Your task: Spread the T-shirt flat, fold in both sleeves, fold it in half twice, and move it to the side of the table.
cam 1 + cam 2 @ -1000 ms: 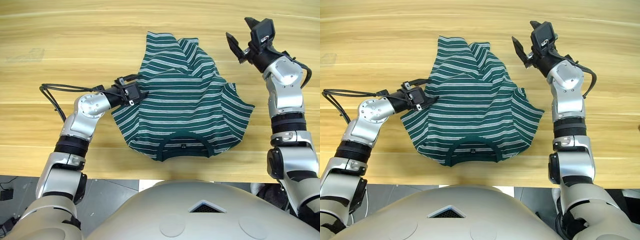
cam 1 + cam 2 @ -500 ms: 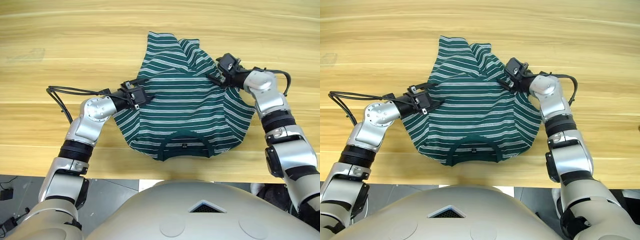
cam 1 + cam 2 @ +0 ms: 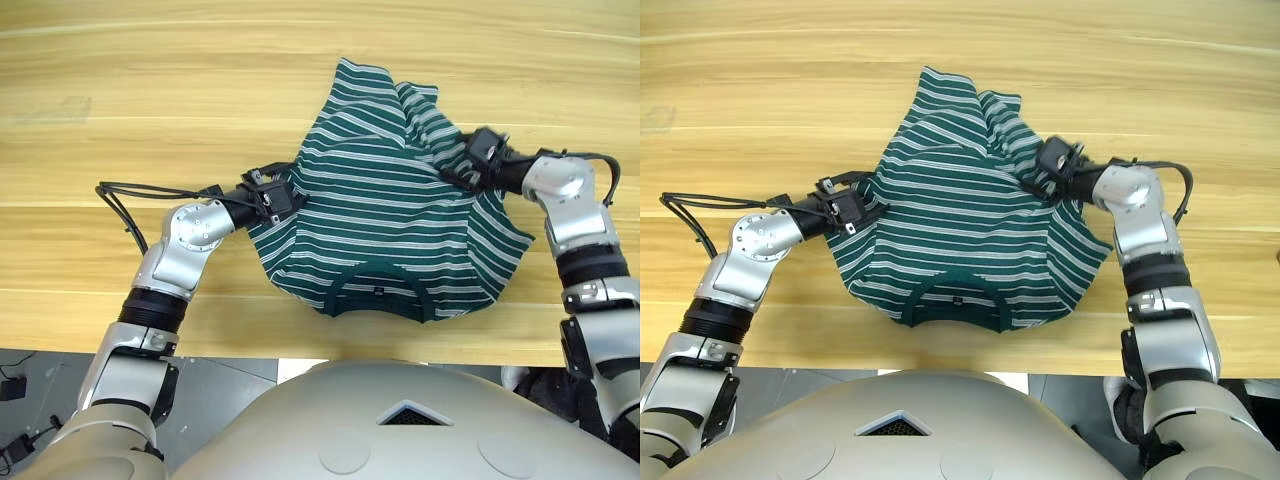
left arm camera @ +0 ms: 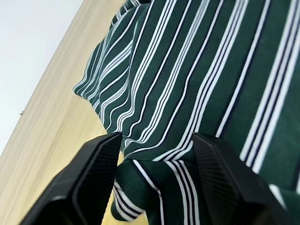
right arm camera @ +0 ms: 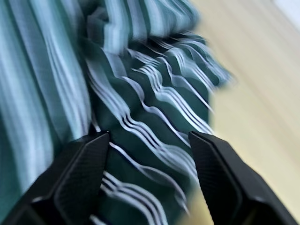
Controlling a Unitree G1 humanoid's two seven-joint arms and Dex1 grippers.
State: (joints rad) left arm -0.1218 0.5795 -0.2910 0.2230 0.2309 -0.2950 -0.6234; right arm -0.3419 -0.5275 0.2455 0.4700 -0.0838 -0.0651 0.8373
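Observation:
A dark green T-shirt (image 3: 385, 220) with white stripes lies crumpled on the wooden table (image 3: 150, 80), its collar (image 3: 380, 292) toward the near edge. My left gripper (image 3: 283, 197) is at the shirt's left edge, part open on a fold of sleeve hem; in the left wrist view that hem (image 4: 140, 187) sits between the fingers (image 4: 98, 173). My right gripper (image 3: 472, 166) is at the shirt's upper right side, part open on bunched cloth. The right wrist view shows rumpled fabric (image 5: 150, 117) between its fingers (image 5: 79, 178).
Bare wood stretches on all sides of the shirt, widest at the left and the right. The near table edge (image 3: 250, 345) runs just below the collar. A black cable (image 3: 130, 195) loops from my left forearm.
The right arm came down from above the table onto the shirt's right side. Both grippers then shifted right, and the whole shirt moved right with them.

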